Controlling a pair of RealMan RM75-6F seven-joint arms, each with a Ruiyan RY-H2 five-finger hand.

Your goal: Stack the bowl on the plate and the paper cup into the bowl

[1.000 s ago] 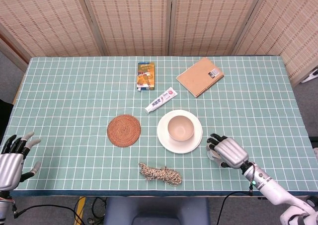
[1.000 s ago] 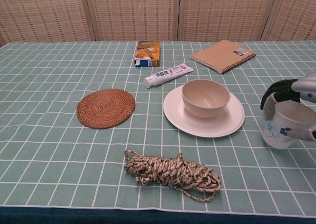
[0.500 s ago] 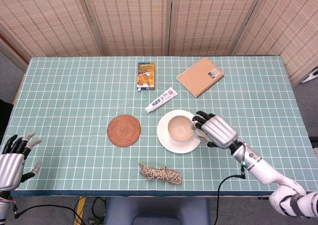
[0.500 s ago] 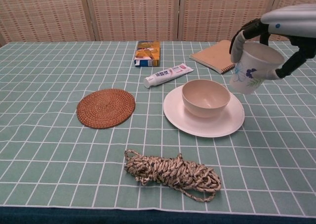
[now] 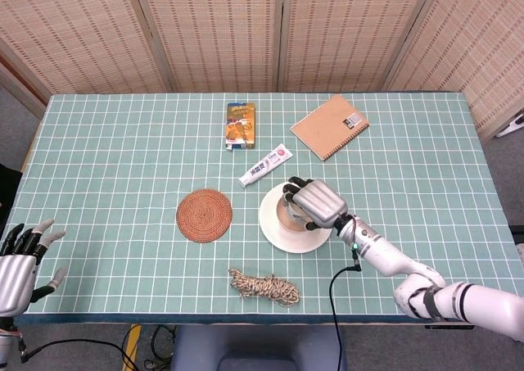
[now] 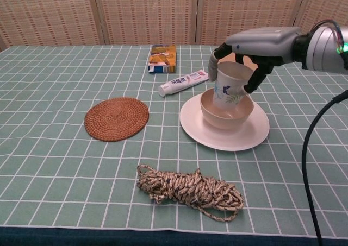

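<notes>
A white plate [image 6: 231,136] [image 5: 278,235] lies near the table's middle, with a beige bowl [image 6: 225,115] [image 5: 284,215] standing on it. My right hand [image 6: 251,48] [image 5: 313,203] grips a white paper cup [image 6: 230,85] with a blue flower print, its bottom lowered into the bowl, tilted slightly. In the head view the hand hides most of the cup. My left hand [image 5: 18,267] hovers at the table's front left corner, holding nothing, fingers spread.
A round woven coaster [image 6: 116,118] lies left of the plate, a coil of rope [image 6: 190,189] in front of it. Behind the plate lie a toothpaste tube [image 6: 185,82], a small box [image 6: 162,58] and a spiral notebook [image 6: 246,61].
My right hand lifted the paper cup from the table at the right, carried it left over the plate and lowered it into the bowl. The left hand stayed put.
</notes>
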